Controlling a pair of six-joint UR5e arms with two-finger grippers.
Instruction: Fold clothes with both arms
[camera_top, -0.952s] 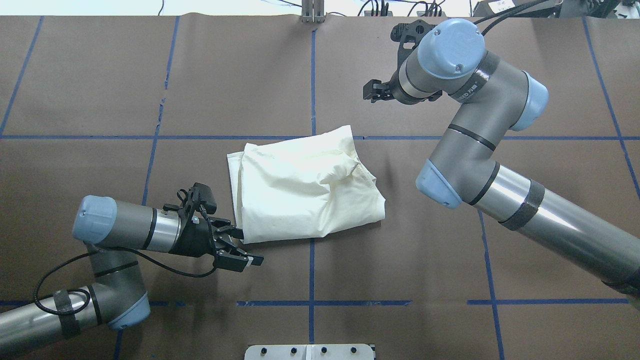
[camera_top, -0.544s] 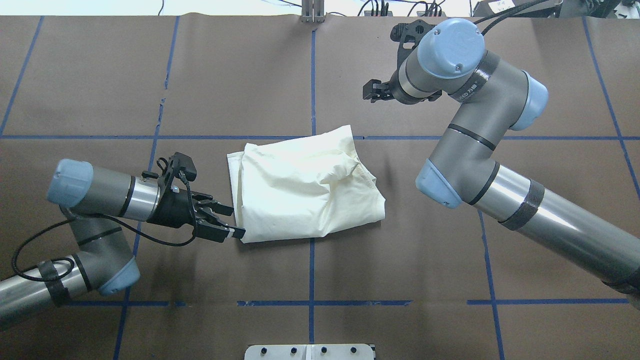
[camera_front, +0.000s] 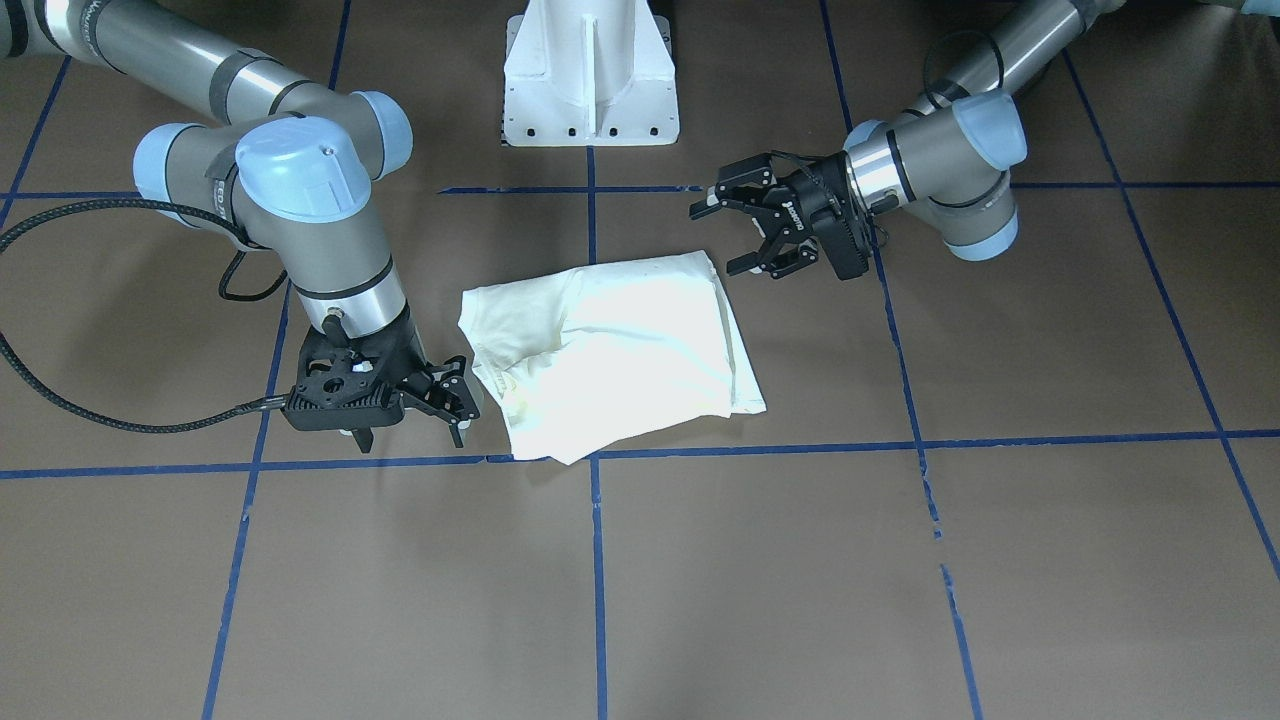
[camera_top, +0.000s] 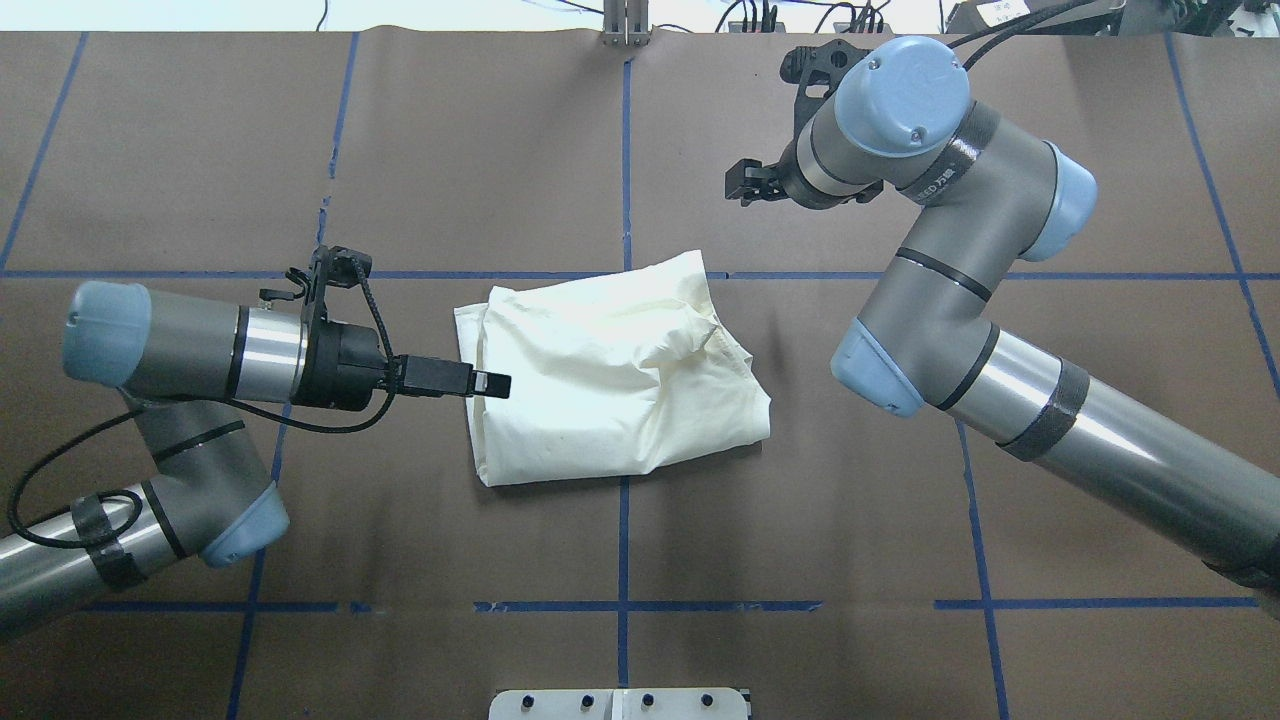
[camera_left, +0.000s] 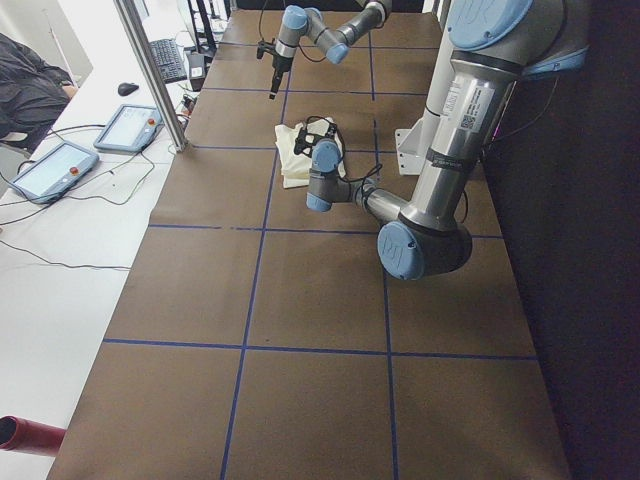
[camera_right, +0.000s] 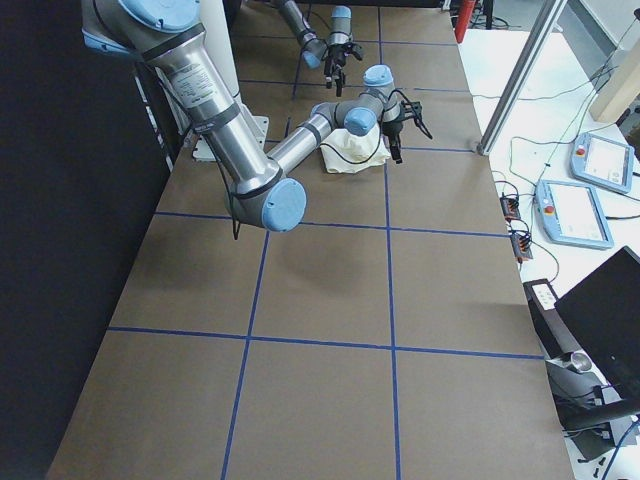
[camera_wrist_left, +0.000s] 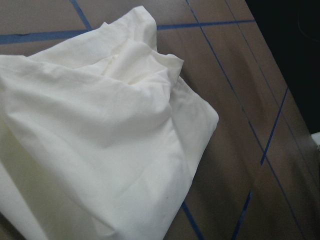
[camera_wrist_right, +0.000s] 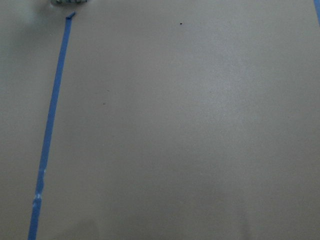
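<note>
The left gripper (camera_front: 715, 238), jaws apart by the shirt (camera_top: 620, 380), should scoop under every layer of its edge before closing.

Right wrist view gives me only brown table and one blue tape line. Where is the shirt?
Observer: The shirt lies folded mid-table, plain cream side up. It is off to the side of the right gripper, not under it.
Operator: Is the left gripper on it?
Observer: The left gripper is at the shirt's left edge. It is open and turned so one finger is above the other. I cannot tell whether it touches the cloth.
</note>
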